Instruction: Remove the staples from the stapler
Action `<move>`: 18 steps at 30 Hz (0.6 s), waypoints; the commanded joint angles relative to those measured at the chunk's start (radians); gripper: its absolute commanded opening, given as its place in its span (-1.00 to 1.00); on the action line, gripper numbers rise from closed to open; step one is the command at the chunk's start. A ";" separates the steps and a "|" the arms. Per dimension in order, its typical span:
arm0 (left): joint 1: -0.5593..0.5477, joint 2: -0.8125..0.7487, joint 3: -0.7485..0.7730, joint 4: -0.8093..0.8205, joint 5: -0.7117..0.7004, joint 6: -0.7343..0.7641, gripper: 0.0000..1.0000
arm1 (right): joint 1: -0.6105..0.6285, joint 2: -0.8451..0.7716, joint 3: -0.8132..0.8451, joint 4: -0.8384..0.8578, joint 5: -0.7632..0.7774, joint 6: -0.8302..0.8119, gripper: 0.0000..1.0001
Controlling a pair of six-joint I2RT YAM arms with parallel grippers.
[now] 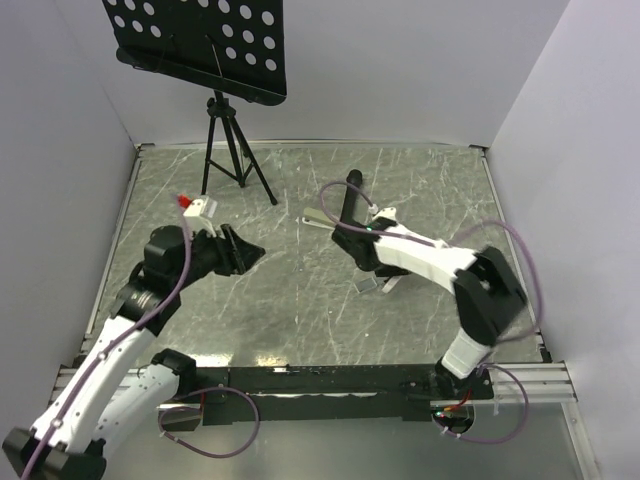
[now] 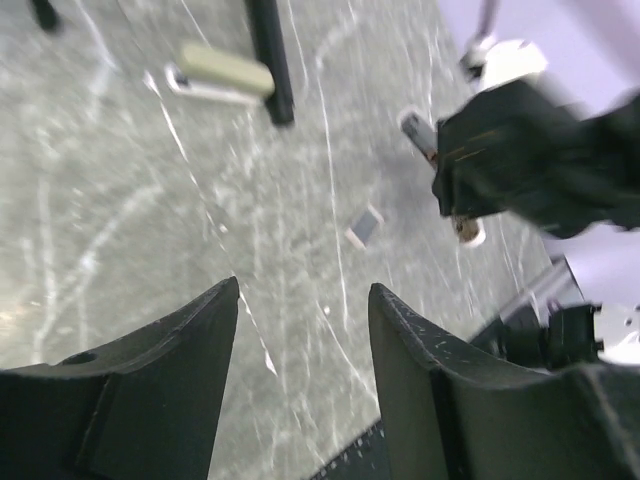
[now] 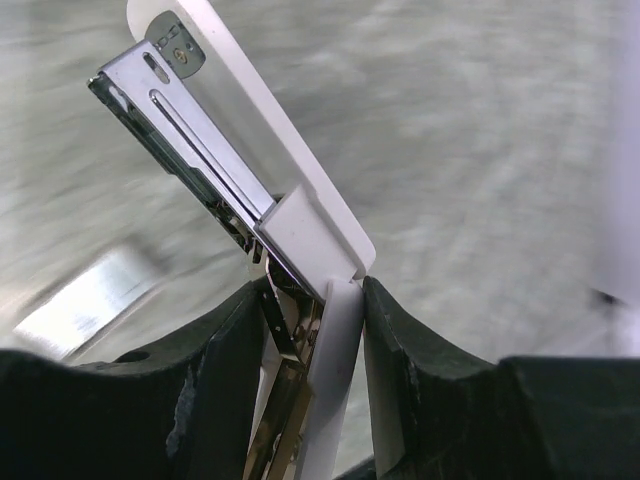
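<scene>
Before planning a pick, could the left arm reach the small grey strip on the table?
Probably yes: the left end effector is open with bare table up to the strip; the right arm hangs close beside.

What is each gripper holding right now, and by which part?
Right gripper is shut on the stapler, pinching one end; the opened metal magazine sticks out beyond. Left gripper is open, holding nothing.
</scene>
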 commanded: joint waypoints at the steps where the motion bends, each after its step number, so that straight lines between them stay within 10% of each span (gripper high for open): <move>1: -0.008 -0.082 -0.013 -0.012 -0.141 0.005 0.20 | 0.003 0.190 0.180 -0.478 0.288 0.269 -0.67; 18: -0.011 -0.122 -0.007 -0.028 -0.183 0.012 0.22 | 0.083 0.533 0.251 -0.560 0.262 0.187 -0.59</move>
